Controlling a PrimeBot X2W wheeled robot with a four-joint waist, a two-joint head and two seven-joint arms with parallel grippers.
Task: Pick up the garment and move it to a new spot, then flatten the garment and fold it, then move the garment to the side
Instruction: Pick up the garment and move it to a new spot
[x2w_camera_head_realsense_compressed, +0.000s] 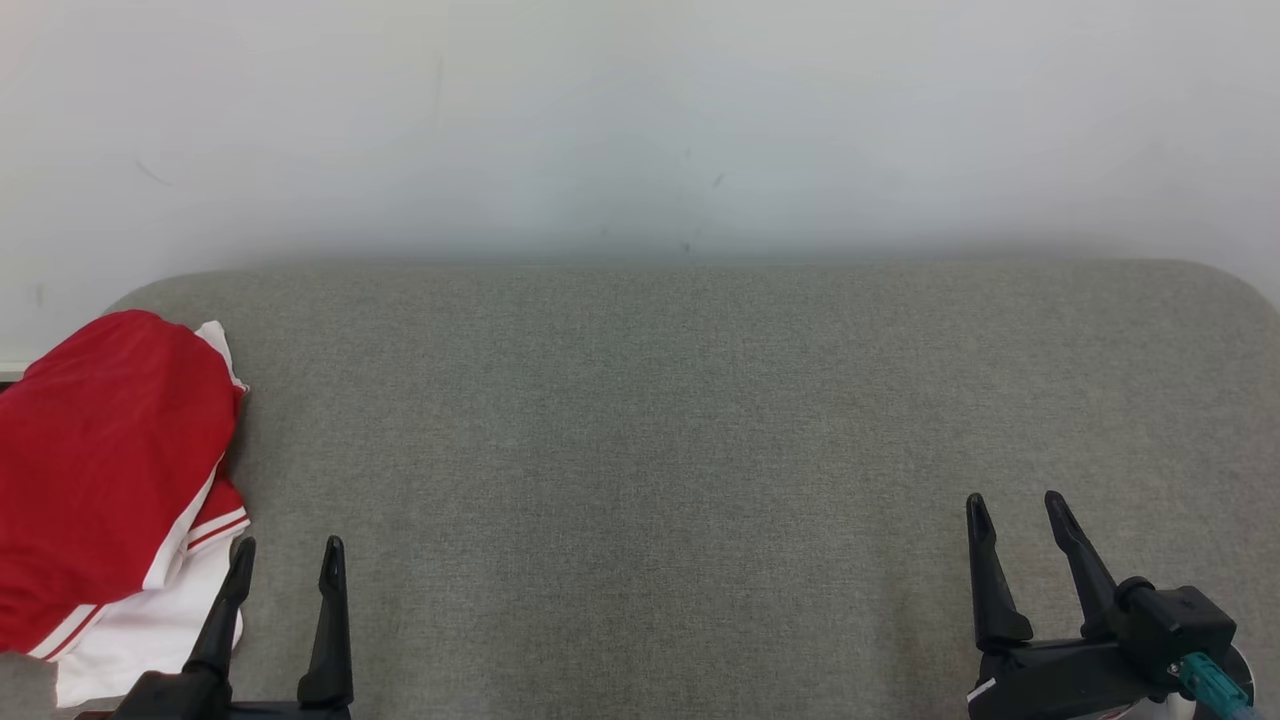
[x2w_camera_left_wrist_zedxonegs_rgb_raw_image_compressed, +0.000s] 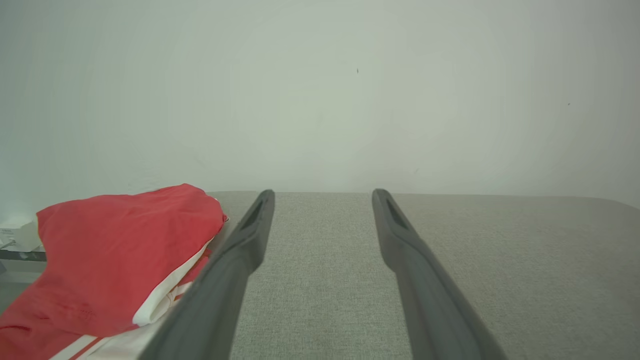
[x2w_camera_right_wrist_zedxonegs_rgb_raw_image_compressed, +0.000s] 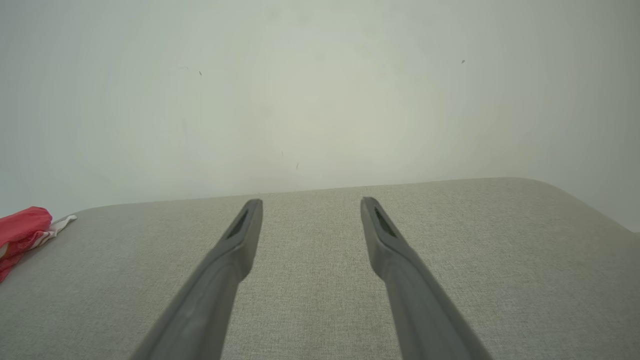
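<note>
1. Red and white fabric, the garment (x2w_camera_head_realsense_compressed: 100, 470), lies in a loosely folded heap just outside the left gripper's (x2w_camera_head_realsense_compressed: 288, 548) outer finger, on the side away from the right gripper (x2w_camera_head_realsense_compressed: 1015, 500).
2. Its red layer is on top. A white layer with thin red stripes shows beneath, and in the head view that white edge lies right against the outer finger. Whether cloth and finger actually touch, I cannot tell.
3. Left gripper: the jaws are spread wide with only the bare grey woven top of the padded table (x2w_camera_head_realsense_compressed: 640, 450) between them. It has hold of nothing.
4. In the left wrist view the garment sits beside and partly behind the outer finger and reaches about as far forward as the fingertips. None of it lies in the gap between the jaws.
5. Right gripper: the jaws are likewise wide apart and empty, over bare grey surface and well apart from the garment.
6. In the right wrist view the garment is a small red and white patch far off beyond the finger on the left-gripper side, at the end of the table.
7. Ahead of both pairs of fingertips the grey top runs to its far rounded edge, with a pale wall (x2w_camera_head_realsense_compressed: 640, 120) beyond.
8. A teal connector (x2w_camera_head_realsense_compressed: 1205, 680) sits on the right gripper's body, behind the jaws.
</note>
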